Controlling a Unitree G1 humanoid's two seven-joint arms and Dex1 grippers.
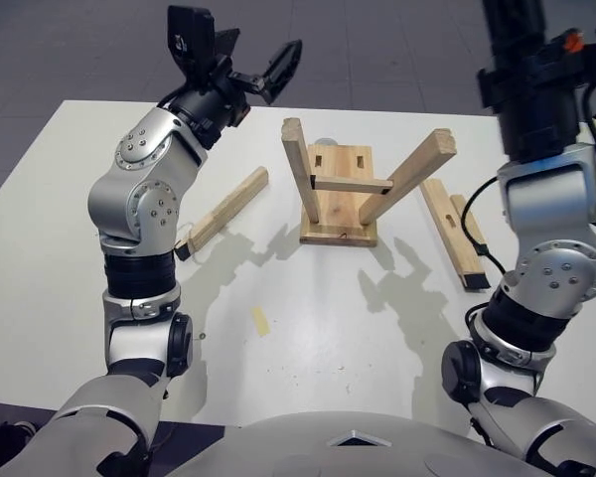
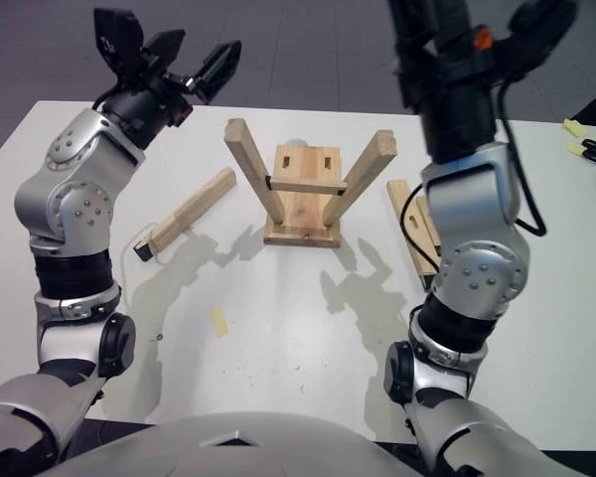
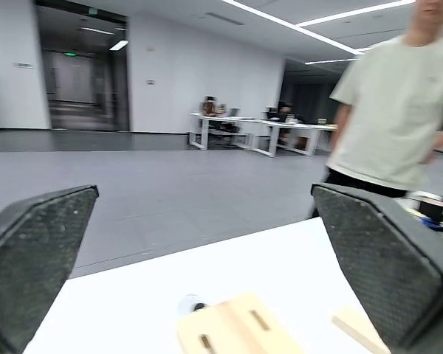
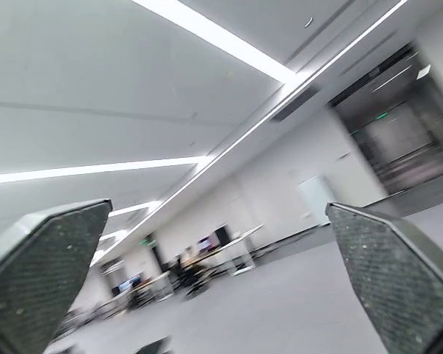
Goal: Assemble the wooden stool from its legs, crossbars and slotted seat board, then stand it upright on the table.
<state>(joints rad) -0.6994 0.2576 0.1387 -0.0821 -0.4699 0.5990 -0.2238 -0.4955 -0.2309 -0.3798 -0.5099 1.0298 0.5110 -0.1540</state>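
1. Left eye view: on the white table (image 1: pixel 377 338) the slotted seat board (image 1: pixel 340 211) lies flat, far of the middle. Two legs stand up from it and lean outward, the left leg (image 1: pixel 303 169) and the right leg (image 1: pixel 409 171), with one crossbar (image 1: pixel 353 185) between them, touching both. A loose leg (image 1: pixel 228 207) lies flat to the left of the board, apart from it. Two more wooden pieces (image 1: pixel 449 234) lie side by side to its right. A scrap of yellow tape (image 1: pixel 261 319) sits nearer, left of the middle. The left gripper (image 1: pixel 258 50) is held high over the table's far left edge, fingers spread wide and holding nothing.
2. Right eye view: same layout; the right forearm rises at the right, over the two wooden pieces.
3. Left wrist view: the left gripper's two dark pads (image 3: pixel 37 251) stand far apart with nothing between them, and the seat board shows beyond on the table. A green sign (image 3: pixel 88 10) over a far doorway is too small to read.
4. Right wrist view: the right gripper (image 4: pixel 218 210) points up at ceiling lights (image 4: pixel 207 40), pads wide apart and holding nothing.
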